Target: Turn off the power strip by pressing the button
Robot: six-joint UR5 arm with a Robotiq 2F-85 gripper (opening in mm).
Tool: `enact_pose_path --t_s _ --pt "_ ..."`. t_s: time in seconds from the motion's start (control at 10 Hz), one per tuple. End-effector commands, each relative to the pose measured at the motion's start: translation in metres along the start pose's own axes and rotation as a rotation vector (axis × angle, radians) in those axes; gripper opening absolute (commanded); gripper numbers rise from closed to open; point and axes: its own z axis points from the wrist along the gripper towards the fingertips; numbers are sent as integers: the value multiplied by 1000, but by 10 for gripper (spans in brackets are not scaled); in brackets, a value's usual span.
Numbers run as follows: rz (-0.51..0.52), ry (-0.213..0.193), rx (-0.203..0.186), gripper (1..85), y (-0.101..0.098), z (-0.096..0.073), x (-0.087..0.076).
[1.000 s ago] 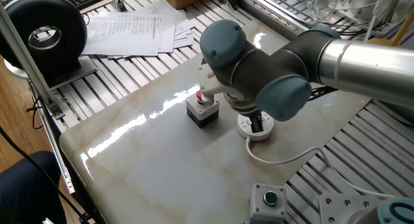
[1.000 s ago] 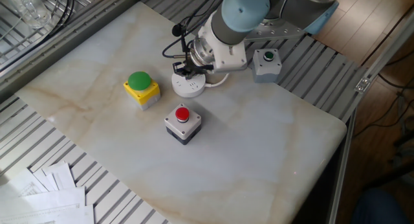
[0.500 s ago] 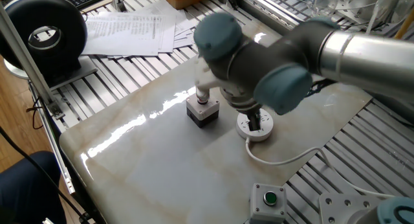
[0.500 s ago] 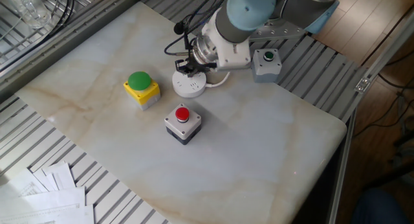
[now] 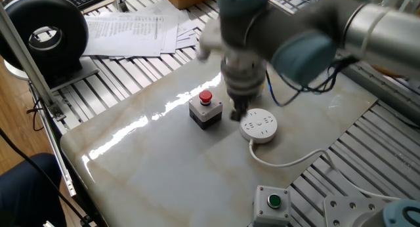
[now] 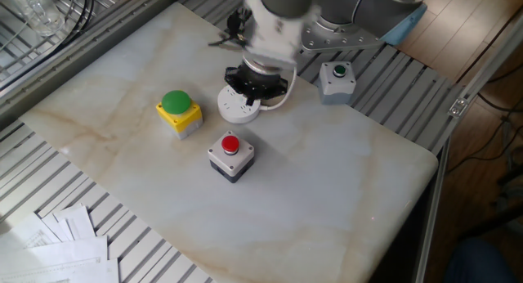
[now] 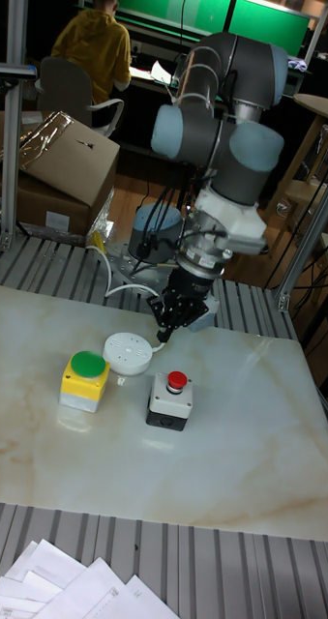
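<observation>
Marble table (image 6: 343,185) carries one strip (image 6: 238,105) and three button boxes: yellow (image 6: 180,112) and red (image 6: 230,154) just beside the strip, grey (image 6: 337,80) farther off; gripper (image 7: 168,326) hovers above the strip, jaw closed.

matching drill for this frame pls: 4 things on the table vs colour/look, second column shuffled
Things:
1. power strip
2. yellow box
3. grey box in the middle of the table
4. small grey box at the table edge

Looks:
A. red push button on top
B. round white disc with a white cord
C. small green button on top
D. big green dome button

Pairs: 1-B, 2-D, 3-A, 4-C
</observation>
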Motion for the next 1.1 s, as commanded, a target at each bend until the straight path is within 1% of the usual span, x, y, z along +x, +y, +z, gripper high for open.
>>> enact_pose_path --t_s 0.0,0.1,0.2,0.3,0.4,0.6,1.0 --pt "163 -80 -79 10 -16 -57 -34" --pt "182 -82 -81 10 -17 -72 -40" --pt "184 -72 -63 10 -16 -82 -42" --pt "184 -77 -36 10 -16 -86 -48" --pt "186 -87 -20 10 -18 -86 -53" --pt "172 -99 -12 10 -19 -86 -58" --pt "155 -85 -6 10 -20 -86 -54"
